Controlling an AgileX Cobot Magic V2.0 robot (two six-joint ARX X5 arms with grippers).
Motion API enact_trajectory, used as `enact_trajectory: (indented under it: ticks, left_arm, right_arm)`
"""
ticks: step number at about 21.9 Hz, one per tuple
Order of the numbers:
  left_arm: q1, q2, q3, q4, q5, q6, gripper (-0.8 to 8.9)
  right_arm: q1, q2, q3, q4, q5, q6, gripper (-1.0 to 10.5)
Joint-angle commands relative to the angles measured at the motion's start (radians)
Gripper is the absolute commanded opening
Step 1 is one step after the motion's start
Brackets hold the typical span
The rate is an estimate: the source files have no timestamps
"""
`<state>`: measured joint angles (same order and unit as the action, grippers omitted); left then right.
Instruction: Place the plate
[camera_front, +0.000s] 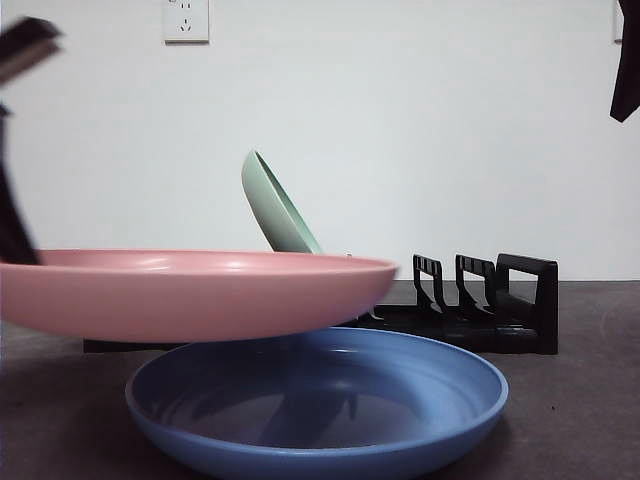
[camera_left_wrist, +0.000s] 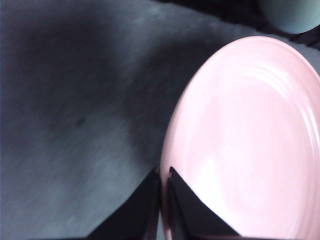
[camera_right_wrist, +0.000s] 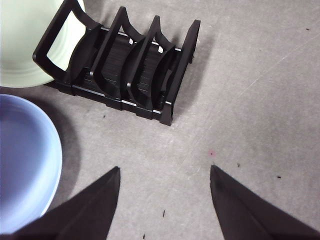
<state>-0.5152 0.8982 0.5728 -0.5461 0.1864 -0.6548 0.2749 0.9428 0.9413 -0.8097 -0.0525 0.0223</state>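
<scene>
A pink plate (camera_front: 190, 290) hangs level in the air above a blue plate (camera_front: 320, 405) that lies on the table. My left gripper (camera_left_wrist: 162, 175) is shut on the pink plate's (camera_left_wrist: 245, 145) rim at its left end. A pale green plate (camera_front: 275, 205) leans upright in the black rack (camera_front: 480, 305) behind. My right gripper (camera_right_wrist: 164, 172) stands open over bare table, apart from the rack (camera_right_wrist: 130, 70), the green plate (camera_right_wrist: 25, 45) and the blue plate (camera_right_wrist: 22, 160).
The rack has several free slots to the right of the green plate. A wall with a socket (camera_front: 186, 20) closes the back. A dark arm tip (camera_front: 626, 70) hangs at the top right corner.
</scene>
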Motion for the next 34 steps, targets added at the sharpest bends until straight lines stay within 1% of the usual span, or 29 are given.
enact_trajectory:
  ticks: [1,7,11,14,16,19,20,22,23,25,27,28,30,31,34]
  left_arm:
    - [-0.043,0.083,0.006,0.089,-0.026,-0.041,0.07]
    - [-0.112,0.243,0.006,0.208,-0.044,-0.073,0.07]
    - [-0.148,0.303,0.007,0.264,-0.102,-0.097,0.07]
    - [-0.159,0.332,0.007,0.306,-0.118,-0.098,0.08]
    - [-0.160,0.350,0.007,0.310,-0.139,-0.097,0.08]
    - [-0.162,0.365,0.007,0.309,-0.138,-0.095,0.11]
    - [-0.164,0.364,0.007,0.311,-0.138,-0.095,0.54]
    - [-0.164,0.360,0.009,0.314,-0.138,-0.095,1.80]
    - [-0.164,0.354,0.010,0.314,-0.138,-0.095,2.20]
    - [-0.165,0.329,0.013,0.307,-0.137,-0.095,2.29]
    - [-0.164,0.278,0.032,0.263,-0.140,-0.093,2.29]
    - [-0.160,0.240,0.045,0.231,-0.168,-0.082,2.29]
    - [-0.143,0.147,0.075,0.147,-0.250,-0.015,2.29]
    - [-0.128,0.095,0.091,0.103,-0.272,0.030,2.29]
    - [-0.050,-0.074,0.145,-0.050,-0.278,0.200,2.29]
  right_arm:
    - [0.006,0.003,0.006,0.007,0.000,-0.007,2.8]
    - [0.006,0.003,0.006,0.003,0.000,-0.006,2.8]
    - [0.006,0.003,0.006,-0.002,0.000,-0.004,2.8]
    - [0.006,0.003,0.006,-0.001,0.000,-0.004,2.8]
    - [0.006,0.003,0.006,-0.001,0.000,-0.004,2.8]
    - [0.006,0.003,0.006,0.000,0.000,-0.004,2.8]
    - [0.006,0.003,0.006,0.000,0.000,-0.004,2.8]
    - [0.006,0.003,0.006,0.000,0.000,-0.004,2.8]
    - [0.006,0.003,0.006,0.000,0.000,-0.004,2.8]
    - [0.006,0.003,0.006,0.000,0.000,-0.004,2.8]
    - [0.006,0.003,0.006,0.000,0.000,-0.003,2.8]
    - [0.006,0.003,0.006,0.000,0.000,0.005,2.8]
    - [0.006,0.003,0.006,0.000,-0.005,0.015,2.8]
    - [0.006,0.003,0.006,0.000,-0.009,0.015,2.8]
    - [0.006,0.003,0.006,-0.001,-0.039,0.016,2.8]
